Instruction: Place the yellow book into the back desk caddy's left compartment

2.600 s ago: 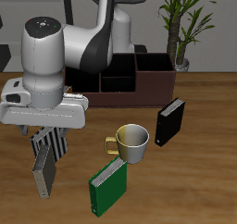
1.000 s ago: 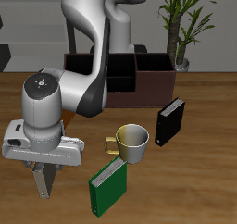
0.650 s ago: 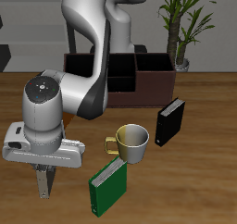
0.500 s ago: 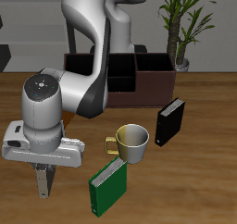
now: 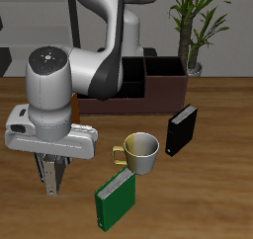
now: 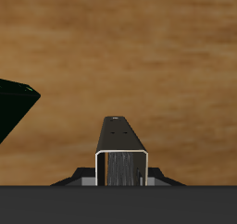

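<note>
The yellow book (image 5: 46, 174) hangs upright under the end effector (image 5: 49, 164) near the surface's front edge, well apart from the caddy (image 5: 138, 85) at the back. So, from where I stand, the grasp looks done and the carry and placing are all left.

Largest first: the arm (image 5: 84, 55) bends forward and down over the surface (image 5: 217, 184), its big grey wrist block hiding part of what it holds. Behind it sits the caddy, long and dark reddish-brown, with its black-lined sections partly screened by the arm. I cannot make out the left compartment clearly from here, and nothing shows inside what I can see.

The book's lower edge looks to be clear of the wood, though the gap is hard to judge. In the wrist view the book's (image 6: 122, 154) top edge runs straight out between the fingers, which close on both its faces, so the end effector is pinching the book.

Beside it toward the middle stand a green book (image 5: 115, 199), a mug (image 5: 140, 152) and, farther along, a black book (image 5: 182, 130). A potted plant (image 5: 198, 26) stands beyond the caddy's end.

What remains, I'd judge: raise the book higher, carry it back past the mug, line it up over the left compartment, lower it in and let go.
</note>
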Motion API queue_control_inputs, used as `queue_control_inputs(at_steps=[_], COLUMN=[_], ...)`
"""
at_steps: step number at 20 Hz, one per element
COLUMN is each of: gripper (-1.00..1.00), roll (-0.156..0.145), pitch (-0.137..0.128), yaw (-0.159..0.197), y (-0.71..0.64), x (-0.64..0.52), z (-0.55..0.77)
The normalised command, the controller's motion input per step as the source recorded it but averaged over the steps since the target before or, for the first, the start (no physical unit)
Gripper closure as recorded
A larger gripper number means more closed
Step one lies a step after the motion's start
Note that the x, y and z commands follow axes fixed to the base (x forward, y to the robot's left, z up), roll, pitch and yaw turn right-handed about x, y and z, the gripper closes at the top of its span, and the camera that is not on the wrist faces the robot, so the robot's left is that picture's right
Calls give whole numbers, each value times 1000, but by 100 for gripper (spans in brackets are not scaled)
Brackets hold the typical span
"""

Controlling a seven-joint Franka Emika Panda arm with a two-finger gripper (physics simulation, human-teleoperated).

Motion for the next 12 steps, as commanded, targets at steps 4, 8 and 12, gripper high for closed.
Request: queue_control_inputs(at_steps=[4,8,12], gripper=[100,100,100], roll=[-39,-3,4], pitch=[-20,-38,-29], yaw=[-73,-33,-11], y=[30,-79,-44], x=[-244,-242,-359], z=[646,438,397])
